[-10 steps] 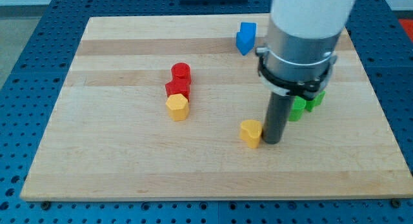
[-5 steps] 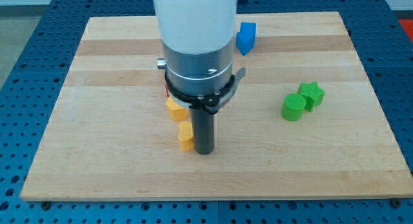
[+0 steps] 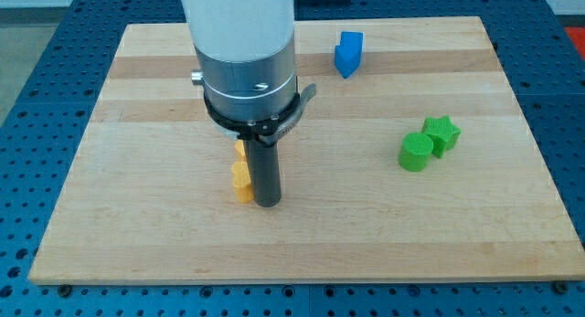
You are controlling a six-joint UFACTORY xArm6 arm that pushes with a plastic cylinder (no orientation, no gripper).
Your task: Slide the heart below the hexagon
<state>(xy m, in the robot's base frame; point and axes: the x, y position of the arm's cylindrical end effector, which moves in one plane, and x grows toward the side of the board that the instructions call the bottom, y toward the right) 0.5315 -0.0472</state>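
Observation:
The yellow heart (image 3: 240, 181) lies on the wooden board (image 3: 137, 216), left of centre. My tip (image 3: 266, 204) stands right against the heart's right side. Just above the heart a sliver of the yellow hexagon (image 3: 239, 150) shows; the arm hides most of it. The heart sits directly below that sliver in the view. The red blocks seen earlier are hidden behind the arm.
A blue block (image 3: 347, 53) stands near the view's top, right of centre. A green cylinder (image 3: 415, 152) and a green star (image 3: 442, 133) touch each other at the view's right.
My tip has pushed the yellow heart from the board's middle to the view's left, to just below the yellow hexagon. The arm now covers the red blocks and most of the hexagon.

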